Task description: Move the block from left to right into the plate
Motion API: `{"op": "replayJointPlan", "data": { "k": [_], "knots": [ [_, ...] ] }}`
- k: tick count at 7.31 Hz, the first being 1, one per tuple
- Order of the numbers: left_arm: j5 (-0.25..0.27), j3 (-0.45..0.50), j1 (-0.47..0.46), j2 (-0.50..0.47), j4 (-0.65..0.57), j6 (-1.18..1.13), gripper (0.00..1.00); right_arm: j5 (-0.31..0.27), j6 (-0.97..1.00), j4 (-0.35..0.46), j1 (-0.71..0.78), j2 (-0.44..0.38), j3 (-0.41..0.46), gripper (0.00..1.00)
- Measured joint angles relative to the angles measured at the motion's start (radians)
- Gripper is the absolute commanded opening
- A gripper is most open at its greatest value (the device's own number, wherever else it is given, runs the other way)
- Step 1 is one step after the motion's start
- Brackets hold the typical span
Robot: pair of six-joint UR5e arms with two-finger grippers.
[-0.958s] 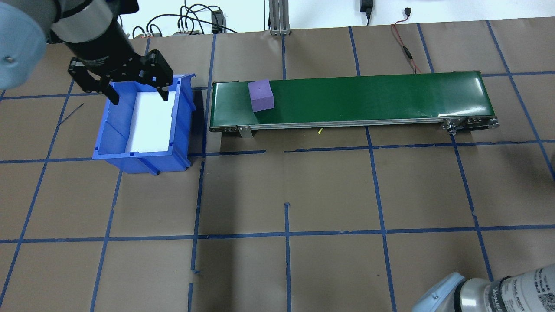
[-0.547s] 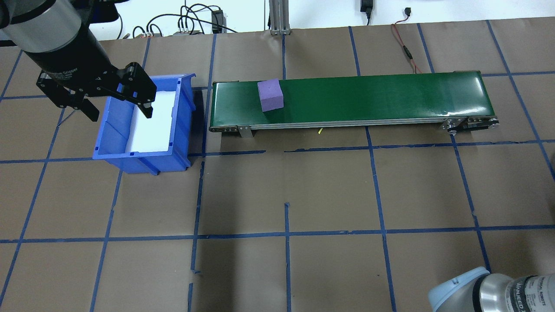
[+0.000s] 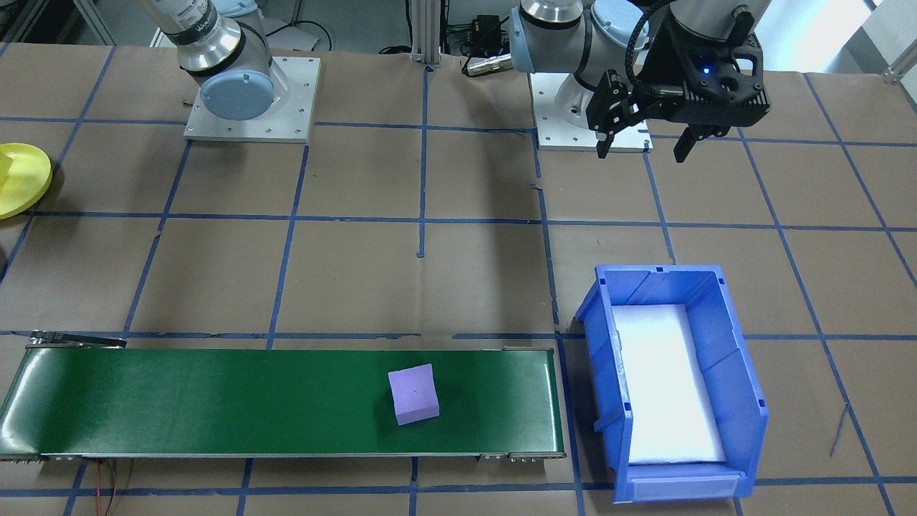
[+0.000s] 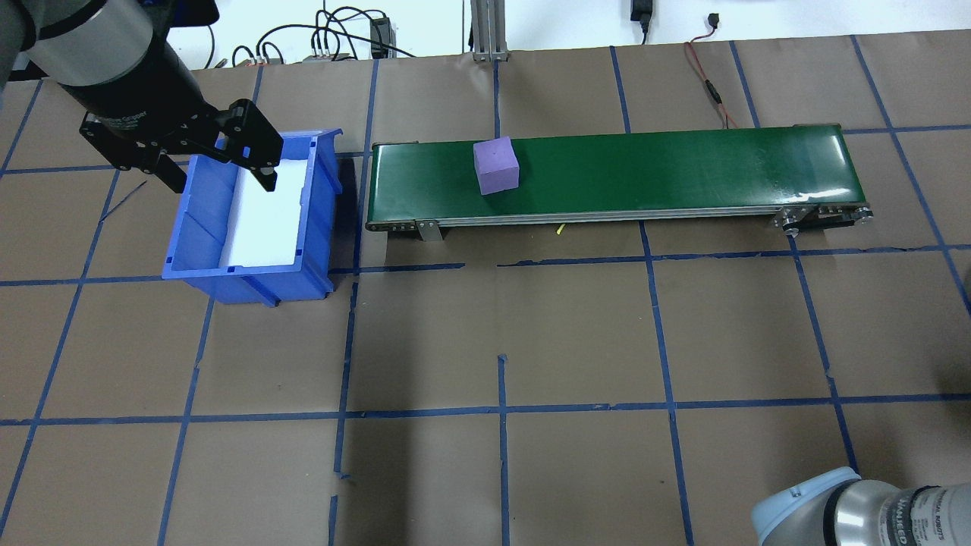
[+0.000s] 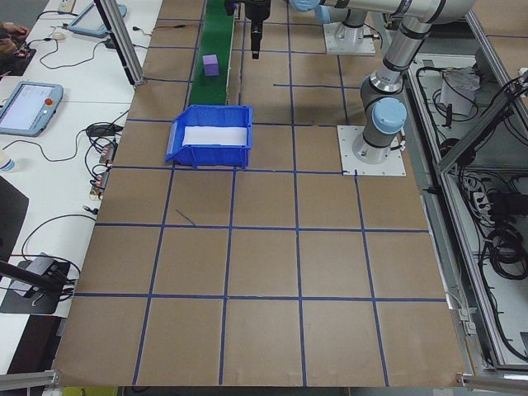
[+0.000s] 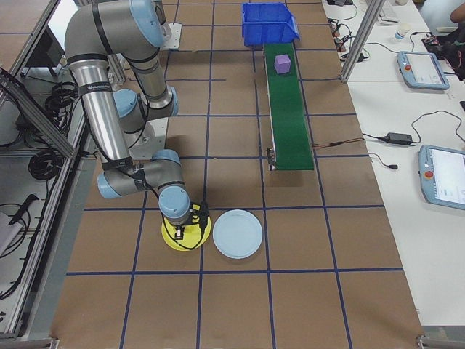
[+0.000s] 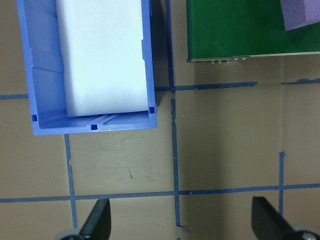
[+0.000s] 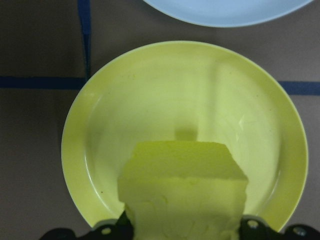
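A purple foam block (image 4: 496, 165) (image 3: 413, 394) lies on the green conveyor belt (image 4: 645, 171), near the belt's bin end, with nothing gripping it. My left gripper (image 4: 218, 176) (image 3: 643, 147) hangs open and empty high above the table, beside the blue bin (image 4: 315, 220) on the arms' side. Its wrist view looks down on the bin and a corner of the purple block (image 7: 302, 14). The lime-yellow plate (image 8: 200, 100) (image 3: 21, 179) sits on the table at the other end. Just above it, my right gripper (image 8: 180, 232) (image 6: 183, 234) is shut on a yellow-green foam block (image 8: 182, 190).
A light blue plate (image 6: 232, 233) lies beside the lime-yellow one. The blue bin has a white foam liner (image 3: 666, 380). Cables and a metal post (image 4: 485, 30) stand beyond the table's far edge. Brown paper with blue tape lines covers the table (image 4: 531, 341).
The purple block has travelled rightward along the belt, away from the bin. My left gripper swung left, then came back a little to the right, still open.
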Motion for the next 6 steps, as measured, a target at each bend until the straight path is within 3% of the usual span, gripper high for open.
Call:
{"op": "replayJointPlan", "data": {
  "k": [4,6],
  "knots": [
    [0.007,-0.006,0.011,0.0,0.004,0.021,1.0,0.021,-0.034,-0.029,0.0,0.012,-0.001,0.82],
    [0.006,-0.006,0.011,0.0,0.005,0.021,1.0,0.021,-0.034,-0.03,0.013,0.008,-0.049,0.82]
  ]
}}
